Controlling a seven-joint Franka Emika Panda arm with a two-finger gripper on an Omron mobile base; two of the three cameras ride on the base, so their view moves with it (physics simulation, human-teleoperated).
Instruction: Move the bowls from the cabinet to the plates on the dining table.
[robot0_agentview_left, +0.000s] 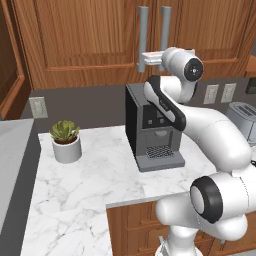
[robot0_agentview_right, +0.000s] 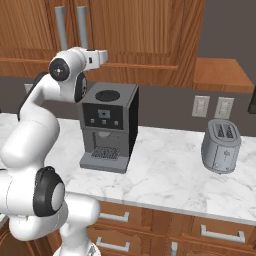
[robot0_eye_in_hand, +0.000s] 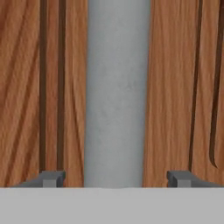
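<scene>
Hand view: open hand (robot0_eye_in_hand: 116, 178) straddles grey bar handle (robot0_eye_in_hand: 117, 92) on brown panelled cabinet (robot0_eye_in_hand: 179, 87), gripping nothing.

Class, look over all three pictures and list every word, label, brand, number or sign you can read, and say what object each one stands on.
No readable text, brand, number or sign in any view.
Coffee machine: small pale marks on its front button panel, too small and blurred to read.
Toaster: no lettering visible.
Cabinet doors and grey bar handle: plain, no markings.
Wall outlets: plain.
</scene>
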